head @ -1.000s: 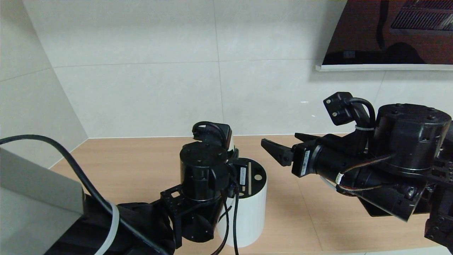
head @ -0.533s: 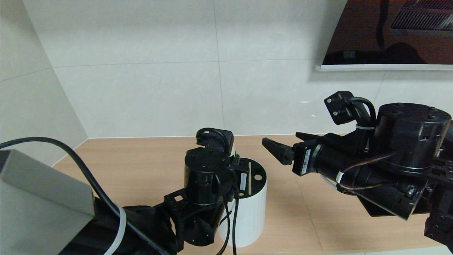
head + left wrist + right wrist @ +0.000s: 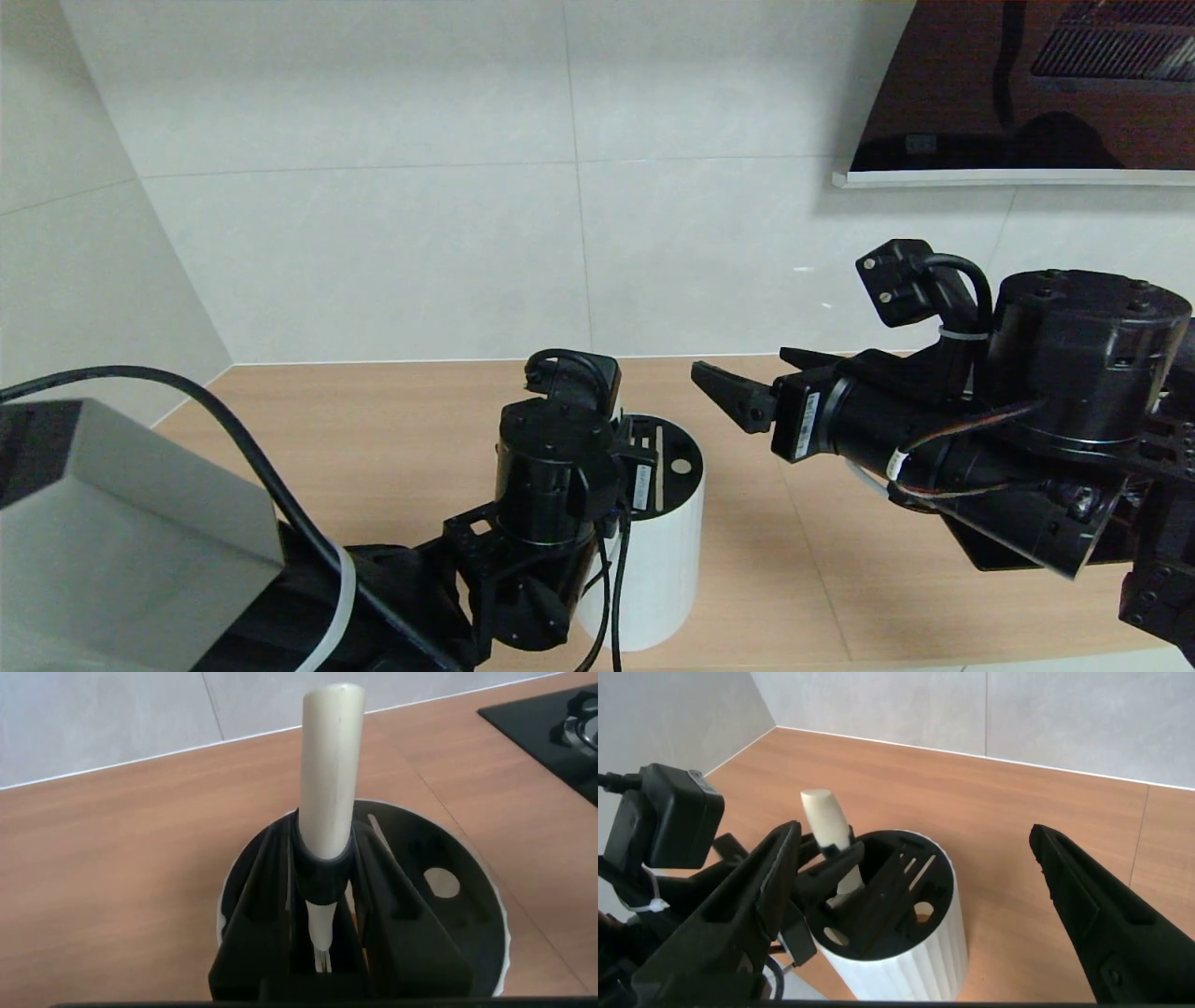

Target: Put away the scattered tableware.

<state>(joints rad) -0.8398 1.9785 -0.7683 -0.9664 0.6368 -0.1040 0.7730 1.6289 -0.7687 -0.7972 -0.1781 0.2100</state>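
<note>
A white cylindrical holder (image 3: 667, 551) with a black slotted top stands on the wooden counter (image 3: 373, 429). My left gripper (image 3: 322, 873) is directly above it, shut on a utensil with a cream handle (image 3: 329, 765). The utensil stands upright with its lower end down in a slot of the holder (image 3: 495, 915). The right wrist view shows the holder (image 3: 915, 952), the cream handle (image 3: 822, 812) and the left gripper (image 3: 831, 873) pinching it. My right gripper (image 3: 747, 378) hangs open to the right of the holder and slightly above it, with nothing between its fingers (image 3: 1064, 877).
A black cooktop (image 3: 561, 719) is set into the counter to the right, under my right arm. A dark range hood (image 3: 1027, 84) hangs on the tiled wall above it. Bare counter stretches left and behind the holder to the wall corner.
My left gripper has sunk a little, bringing the utensil lower onto the holder. My right arm has barely moved.
</note>
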